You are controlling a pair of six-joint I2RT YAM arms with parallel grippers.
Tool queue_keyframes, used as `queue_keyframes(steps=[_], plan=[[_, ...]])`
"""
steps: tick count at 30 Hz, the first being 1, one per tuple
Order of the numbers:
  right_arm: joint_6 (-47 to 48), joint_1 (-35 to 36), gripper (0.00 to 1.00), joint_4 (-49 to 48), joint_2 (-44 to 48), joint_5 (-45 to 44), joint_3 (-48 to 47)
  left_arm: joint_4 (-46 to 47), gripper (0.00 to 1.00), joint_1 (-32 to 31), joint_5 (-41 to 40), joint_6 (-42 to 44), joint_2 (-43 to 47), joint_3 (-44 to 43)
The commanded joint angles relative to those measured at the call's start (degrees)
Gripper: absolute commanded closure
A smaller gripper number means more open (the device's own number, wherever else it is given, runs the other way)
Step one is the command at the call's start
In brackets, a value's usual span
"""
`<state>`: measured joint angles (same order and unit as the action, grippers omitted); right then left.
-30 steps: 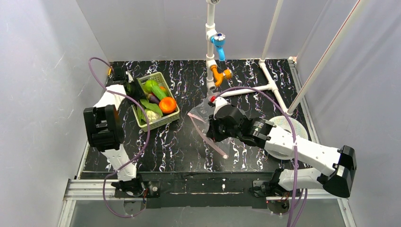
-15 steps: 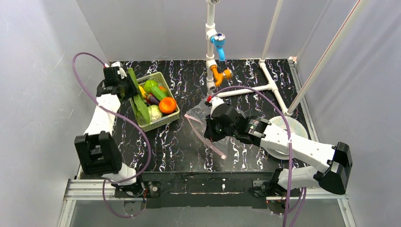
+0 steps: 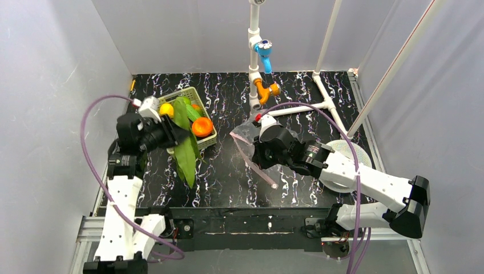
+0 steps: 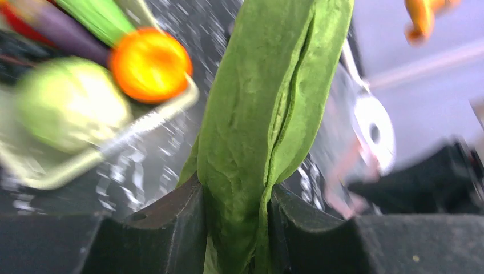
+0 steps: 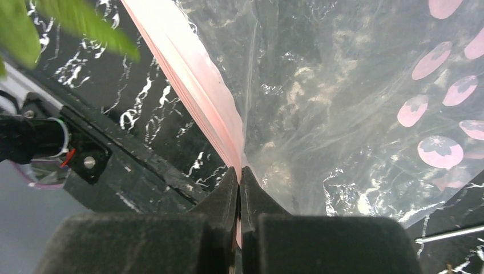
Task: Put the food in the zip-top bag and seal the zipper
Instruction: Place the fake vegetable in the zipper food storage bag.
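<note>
Top external: pinches long green leafy bunch (image 3: 186, 155) tight in left gripper (image 3: 173, 135), dangling lengthways; clamps pinkish zipper strip (image 3: 265, 176) of clear floppy plastic bag (image 3: 244, 136) in right gripper (image 3: 256, 159), mouth well apart rightward of leaf.

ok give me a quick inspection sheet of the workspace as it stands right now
surface: black marbled table, no damage seen
job's things: leafy green hangs from the left gripper beside the basket; orange piece and cucumber lie in the basket; clear bag is held at its pink zipper strip, no food seen inside
clutter: round white disc under the right arm
grippers: left gripper shut on the leafy green; right gripper shut on the zipper strip
cables: left purple cable and right purple cable loop off the arms
surroundings: white pipe frame with blue and orange fittings at the back; grey walls
</note>
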<state>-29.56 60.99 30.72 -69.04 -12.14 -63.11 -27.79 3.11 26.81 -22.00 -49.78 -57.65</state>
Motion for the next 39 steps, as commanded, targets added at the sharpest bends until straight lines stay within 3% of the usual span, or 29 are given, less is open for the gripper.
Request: queue_keyframes(steps=[1,8,13,19,27,39], plan=[[3.5,0.14,0.99,0.66,-0.24,-5.55,-2.7,-6.56,1.0,-5.9,18.84,-5.37,4.73,7.17],[6.29,-0.32,0.99,2.54,-2.81,-11.8,-4.28,-6.16,1.0,-18.39,21.45,-12.59,13.9,13.16],[7.45,-0.44,0.99,3.0,-3.84,-12.25,-5.69,-9.43,1.0,-29.78,17.75,-11.21,8.48,12.12],[7.69,-0.44,0.99,2.37,-2.85,-9.78,-5.92,-6.14,1.0,-40.46,13.17,-11.99,0.74,11.68],[10.62,-0.05,0.99,-0.66,-0.78,-1.42,-3.14,1.32,1.0,-43.06,15.31,-14.48,-8.02,9.22],[15.05,5.1,0.99,-3.31,1.25,1.68,1.01,7.68,1.0,-43.26,13.76,-23.45,-12.34,11.84]])
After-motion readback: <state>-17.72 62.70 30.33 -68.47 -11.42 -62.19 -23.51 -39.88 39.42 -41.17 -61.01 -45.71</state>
